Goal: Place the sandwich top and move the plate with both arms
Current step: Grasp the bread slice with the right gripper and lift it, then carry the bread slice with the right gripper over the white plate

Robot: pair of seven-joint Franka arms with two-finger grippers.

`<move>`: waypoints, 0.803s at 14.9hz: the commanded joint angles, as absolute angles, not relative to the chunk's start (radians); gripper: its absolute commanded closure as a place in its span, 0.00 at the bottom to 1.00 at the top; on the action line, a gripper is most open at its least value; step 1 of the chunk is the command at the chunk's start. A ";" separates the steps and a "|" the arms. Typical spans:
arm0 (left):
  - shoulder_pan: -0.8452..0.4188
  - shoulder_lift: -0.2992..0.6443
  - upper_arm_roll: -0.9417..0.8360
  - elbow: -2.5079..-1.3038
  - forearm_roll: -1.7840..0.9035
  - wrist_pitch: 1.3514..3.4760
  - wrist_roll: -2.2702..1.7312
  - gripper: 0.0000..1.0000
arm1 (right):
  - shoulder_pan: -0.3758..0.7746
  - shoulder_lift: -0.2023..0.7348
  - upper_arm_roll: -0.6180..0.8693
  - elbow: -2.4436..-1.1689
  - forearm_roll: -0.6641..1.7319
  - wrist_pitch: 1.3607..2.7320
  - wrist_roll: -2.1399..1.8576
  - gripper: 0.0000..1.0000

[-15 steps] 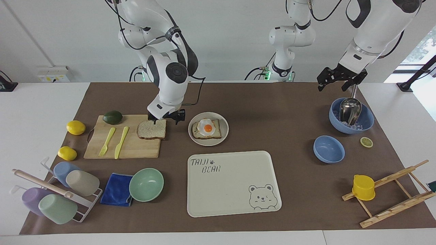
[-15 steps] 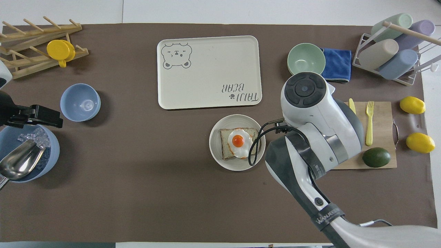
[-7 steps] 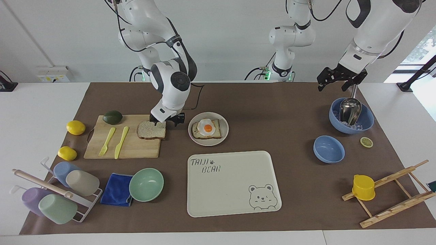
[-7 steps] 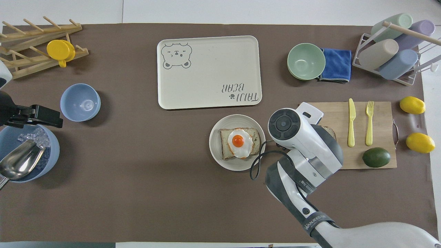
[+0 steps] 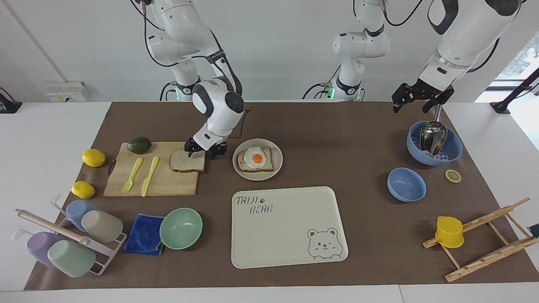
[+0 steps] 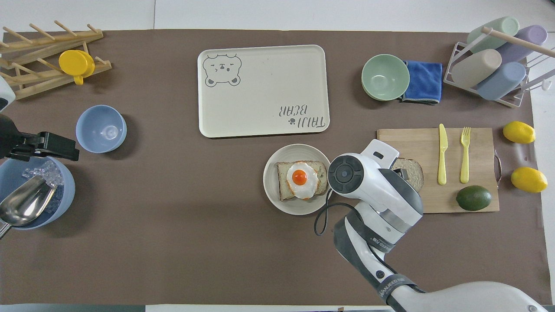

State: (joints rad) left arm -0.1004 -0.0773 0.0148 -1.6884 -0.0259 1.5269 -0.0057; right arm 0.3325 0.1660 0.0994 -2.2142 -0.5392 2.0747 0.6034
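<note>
The sandwich top (image 5: 185, 162) is a plain bread slice lying flat on the wooden cutting board (image 5: 168, 183), at its corner beside the plate. In the overhead view the right wrist covers part of it (image 6: 415, 170). The plate (image 5: 276, 167) is round and cream and holds toast with a fried egg (image 5: 257, 158); it also shows in the overhead view (image 6: 277, 159). My right gripper (image 5: 205, 150) is low at the slice's edge nearer to the robots, fingers apart; I cannot tell if they touch it. My left gripper (image 5: 412, 103) waits open above the ice bowl (image 5: 452, 152).
A yellow knife (image 5: 150, 175) and fork (image 5: 132, 174) and a green avocado (image 5: 139, 144) lie on the board. The bear tray (image 5: 288, 227) lies farther from the robots than the plate. A mint bowl (image 5: 181, 228), blue cloth, cup rack, two lemons, a small blue bowl (image 5: 406, 184) and a wooden rack surround them.
My right arm has drawn its wrist back toward the robots and toward the plate, uncovering the board and knife, with the gripper settling lower at the slice's edge. The slice and left arm have not moved.
</note>
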 commanded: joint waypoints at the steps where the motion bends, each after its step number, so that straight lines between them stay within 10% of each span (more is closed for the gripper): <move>1: -0.104 -0.094 0.017 -1.698 -0.012 1.529 -0.014 0.00 | 0.321 0.164 0.104 -2.244 -0.593 2.109 0.626 0.00; 3: -0.104 -0.094 0.017 -1.698 -0.012 1.528 -0.014 0.00 | 0.310 0.167 0.104 -2.249 -0.621 2.115 0.626 0.05; 7: -0.104 -0.094 0.017 -1.698 -0.012 1.526 -0.015 0.00 | 0.308 0.169 0.104 -2.258 -0.635 2.120 0.626 0.47; 10: -0.104 -0.094 0.017 -1.698 -0.012 1.531 -0.017 0.00 | 0.310 0.173 0.104 -2.257 -0.635 2.122 0.646 0.95; 12: -0.104 -0.094 0.018 -1.698 -0.012 1.532 -0.017 0.00 | 0.314 0.181 0.106 -2.237 -0.634 2.103 0.644 1.00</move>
